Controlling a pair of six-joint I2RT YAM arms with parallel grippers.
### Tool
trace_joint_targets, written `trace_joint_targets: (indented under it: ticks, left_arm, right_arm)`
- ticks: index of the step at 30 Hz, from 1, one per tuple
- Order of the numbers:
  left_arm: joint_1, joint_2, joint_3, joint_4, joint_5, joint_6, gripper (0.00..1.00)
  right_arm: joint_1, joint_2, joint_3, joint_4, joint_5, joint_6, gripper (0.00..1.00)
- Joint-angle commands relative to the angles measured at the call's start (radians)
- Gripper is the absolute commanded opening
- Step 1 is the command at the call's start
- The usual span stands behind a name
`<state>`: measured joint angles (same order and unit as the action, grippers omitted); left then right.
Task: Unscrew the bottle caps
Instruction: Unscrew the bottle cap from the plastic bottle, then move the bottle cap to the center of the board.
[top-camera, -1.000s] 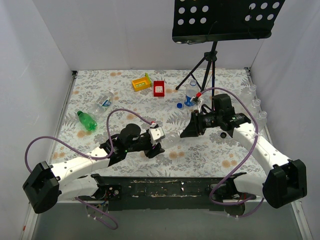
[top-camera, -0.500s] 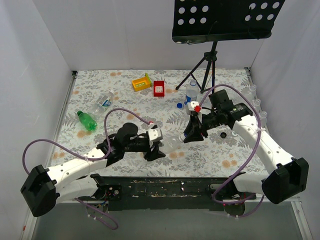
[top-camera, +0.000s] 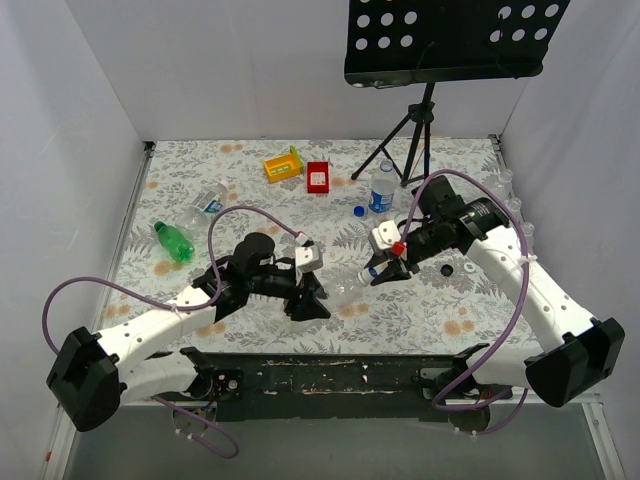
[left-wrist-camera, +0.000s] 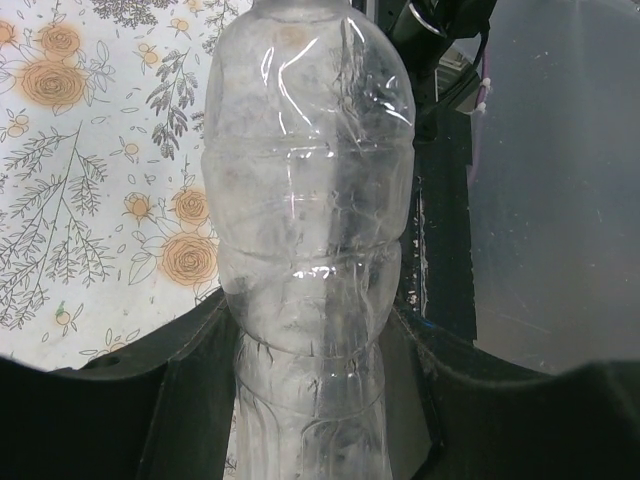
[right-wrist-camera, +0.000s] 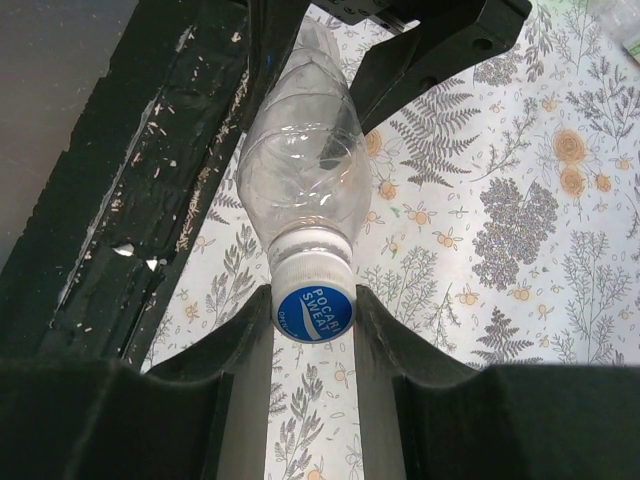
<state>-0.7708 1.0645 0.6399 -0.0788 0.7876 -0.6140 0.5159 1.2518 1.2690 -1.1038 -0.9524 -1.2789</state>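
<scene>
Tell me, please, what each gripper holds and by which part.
The left gripper clamps the clear bottle around its body; the right gripper pinches its blue cap.

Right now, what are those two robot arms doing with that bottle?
They are sharing one clear bottle. The left gripper is clamped on the bottle's body. The right gripper is closed around its blue cap, which sits on the neck and is not yet off. A green bottle lies farther left on the table.
</scene>
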Motion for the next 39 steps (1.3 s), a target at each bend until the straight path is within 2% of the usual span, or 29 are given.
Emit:
trace_joint_targets:
  ticks: [1, 4, 6, 10, 12, 15, 22, 27, 29, 32, 34, 36, 39]
  left_arm:
    - [-0.016, 0.021, 0.060, -0.032, 0.079, 0.049, 0.15]
    - [-0.016, 0.032, 0.063, -0.072, 0.001, 0.083, 0.15]
    - [-0.016, 0.028, 0.057, -0.078, -0.043, 0.098, 0.15]
    - [-0.015, 0.011, 0.046, -0.076, -0.097, 0.118, 0.15]
    - [-0.016, 0.003, 0.038, -0.076, -0.117, 0.129, 0.15]
    - [-0.016, -0.004, 0.026, -0.075, -0.152, 0.140, 0.15]
    - [-0.016, -0.021, -0.012, -0.038, -0.200, 0.138, 0.15]
    - [-0.015, -0.043, -0.046, -0.003, -0.324, 0.123, 0.15]
    - [-0.016, -0.079, -0.077, 0.033, -0.372, 0.111, 0.15]
    - [-0.013, -0.149, -0.112, 0.073, -0.422, 0.102, 0.15]
    - [-0.015, -0.188, -0.131, 0.073, -0.453, 0.100, 0.15]
    - [-0.015, -0.219, -0.147, 0.126, -0.491, 0.092, 0.16]
    - [-0.013, -0.251, -0.169, 0.163, -0.551, 0.076, 0.16]
  right_arm:
    - [-0.005, -0.006, 0.023, 0.084, 0.032, 0.004, 0.04]
    - [-0.005, -0.006, 0.009, 0.119, 0.015, 0.059, 0.07]
    - [-0.007, 0.001, 0.010, 0.133, 0.007, 0.094, 0.14]
    - [-0.014, 0.020, 0.015, 0.206, -0.003, 0.266, 0.47]
    - [-0.030, 0.031, 0.020, 0.213, -0.054, 0.317, 0.60]
    - [-0.063, 0.032, 0.010, 0.243, -0.130, 0.398, 0.69]
    - [-0.138, -0.034, -0.114, 0.378, -0.184, 0.561, 0.71]
    - [-0.221, -0.081, -0.215, 0.452, -0.181, 0.627, 0.70]
    - [-0.249, -0.086, -0.241, 0.377, -0.181, 0.513, 0.70]
    - [-0.251, -0.075, -0.273, 0.155, -0.125, 0.165, 0.68]
    - [-0.248, -0.068, -0.341, 0.081, -0.060, -0.015, 0.64]
    - [-0.237, -0.066, -0.405, 0.103, 0.003, -0.082, 0.62]
    - [-0.159, -0.057, -0.473, 0.230, 0.140, -0.036, 0.56]
